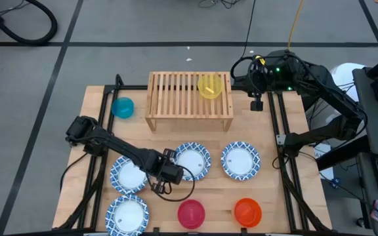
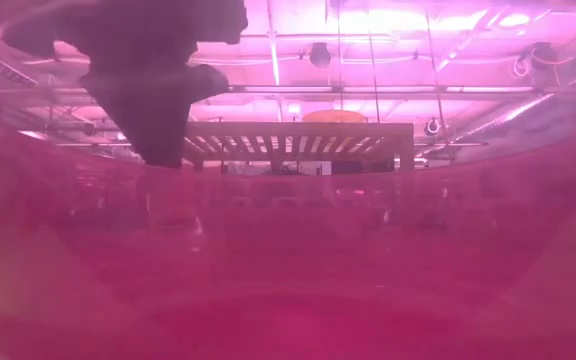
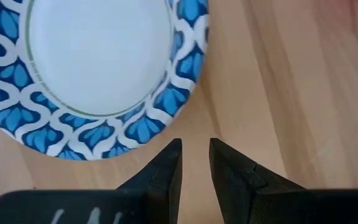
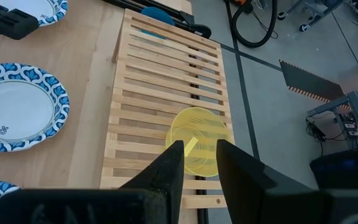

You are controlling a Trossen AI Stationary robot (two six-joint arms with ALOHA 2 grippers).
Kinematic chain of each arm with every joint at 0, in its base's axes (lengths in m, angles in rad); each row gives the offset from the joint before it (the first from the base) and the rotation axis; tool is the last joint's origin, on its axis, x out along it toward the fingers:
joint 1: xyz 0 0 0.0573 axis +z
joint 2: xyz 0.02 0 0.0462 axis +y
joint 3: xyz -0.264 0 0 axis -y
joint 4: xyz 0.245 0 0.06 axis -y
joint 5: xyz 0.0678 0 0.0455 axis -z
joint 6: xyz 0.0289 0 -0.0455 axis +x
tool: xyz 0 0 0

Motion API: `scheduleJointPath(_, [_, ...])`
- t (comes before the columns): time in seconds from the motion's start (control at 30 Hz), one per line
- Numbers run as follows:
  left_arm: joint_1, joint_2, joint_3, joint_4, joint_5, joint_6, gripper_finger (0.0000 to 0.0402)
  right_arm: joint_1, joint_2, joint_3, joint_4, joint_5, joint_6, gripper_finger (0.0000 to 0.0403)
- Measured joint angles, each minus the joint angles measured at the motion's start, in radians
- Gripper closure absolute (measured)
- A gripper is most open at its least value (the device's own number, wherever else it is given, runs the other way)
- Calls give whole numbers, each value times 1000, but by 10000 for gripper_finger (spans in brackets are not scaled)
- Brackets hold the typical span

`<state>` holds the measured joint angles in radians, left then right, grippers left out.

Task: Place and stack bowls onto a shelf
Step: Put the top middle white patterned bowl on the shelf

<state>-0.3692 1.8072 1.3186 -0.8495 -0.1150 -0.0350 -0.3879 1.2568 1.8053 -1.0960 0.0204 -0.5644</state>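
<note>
My left gripper [image 1: 170, 173] [image 3: 195, 163] points down over bare wood, just off the rim of a blue-patterned dish [image 3: 98, 68]. It is open by a narrow gap with nothing between its fingers. Three more such dishes lie flat on the table [image 1: 240, 160] [image 1: 130, 174] [image 1: 126, 214]. The red bowl [image 1: 191, 214] and the orange bowl [image 1: 247, 211] sit near the front edge. The teal bowl [image 1: 123, 107] stands left of the shelf [image 1: 189, 98]. A yellow bowl [image 4: 197, 146] rests on the shelf's slatted top. My right gripper [image 4: 199, 158] hangs open high above the shelf's right end.
Black frame rails [image 1: 277, 124] run along both sides of the table. The red bowl stands right against the low camera and tints its whole picture. Bare wood [image 1: 215, 190] lies between the dishes and the front bowls.
</note>
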Motion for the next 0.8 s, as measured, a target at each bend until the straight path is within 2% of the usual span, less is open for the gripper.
scheduleJointPath(0.27, [34,-6,0,28,0,-17,314,0,0,0,17,0,2,314])
scheduleJointPath(0.57, [1,-6,0,58,-1,201,314,0,0,0,23,0,2,314])
scheduleJointPath(0.8, [-13,-6,0,69,0,82,320,0,0,0,23,0,2,314])
